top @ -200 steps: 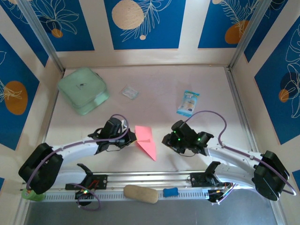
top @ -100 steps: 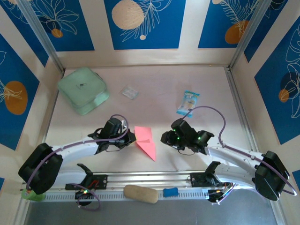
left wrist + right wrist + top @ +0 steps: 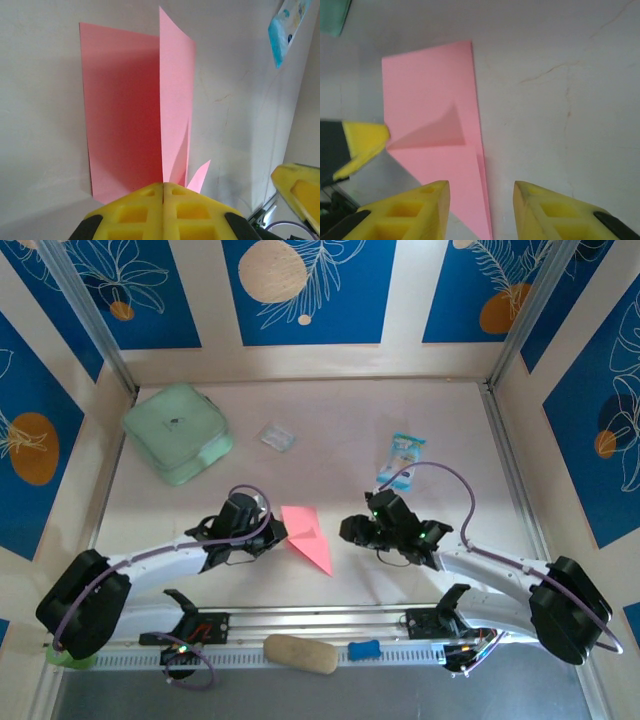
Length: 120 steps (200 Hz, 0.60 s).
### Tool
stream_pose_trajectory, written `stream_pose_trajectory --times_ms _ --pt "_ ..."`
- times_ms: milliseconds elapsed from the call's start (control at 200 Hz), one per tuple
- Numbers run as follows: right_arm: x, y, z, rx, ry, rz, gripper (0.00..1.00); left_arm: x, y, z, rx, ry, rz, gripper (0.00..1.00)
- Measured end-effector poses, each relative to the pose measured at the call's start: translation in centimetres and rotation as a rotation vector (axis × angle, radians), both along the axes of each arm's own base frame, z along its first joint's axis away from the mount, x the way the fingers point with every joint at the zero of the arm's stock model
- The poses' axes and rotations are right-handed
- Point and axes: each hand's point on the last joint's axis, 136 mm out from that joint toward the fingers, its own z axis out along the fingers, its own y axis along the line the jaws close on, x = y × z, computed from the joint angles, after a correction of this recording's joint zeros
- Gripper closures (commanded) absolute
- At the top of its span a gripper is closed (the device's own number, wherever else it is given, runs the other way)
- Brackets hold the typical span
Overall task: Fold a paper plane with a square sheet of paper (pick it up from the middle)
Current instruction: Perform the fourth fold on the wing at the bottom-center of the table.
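Lying mid-frame on the desk (image 3: 340,410), the pink paper (image 3: 308,540) has a flap pinched upright in the left gripper's (image 3: 163,190) clenched jaws. The right gripper's (image 3: 481,189) jaws hang released beside it. Pouch (image 3: 178,433), wrapper (image 3: 278,436) and blue packet (image 3: 401,458) lie above, well apart; the packet's print is too small to read.

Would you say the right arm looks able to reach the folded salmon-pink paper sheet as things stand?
Probably yes: the right gripper hangs open right beside the folded salmon-pink paper sheet with nothing between them; the left gripper, shut on the opposite edge, leaves this side free.
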Motion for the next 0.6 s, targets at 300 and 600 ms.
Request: stream_pose_trajectory --times_ms 300,600 --pt "-3.8 4.7 1.3 -0.142 -0.364 0.356 0.60 0.3 0.6 0.2 -0.003 -0.002 0.056 1.00" --pt "-4.7 7.7 -3.0 -0.403 -0.564 0.584 0.62 0.4 0.7 0.5 -0.006 -0.014 0.069 1.00"
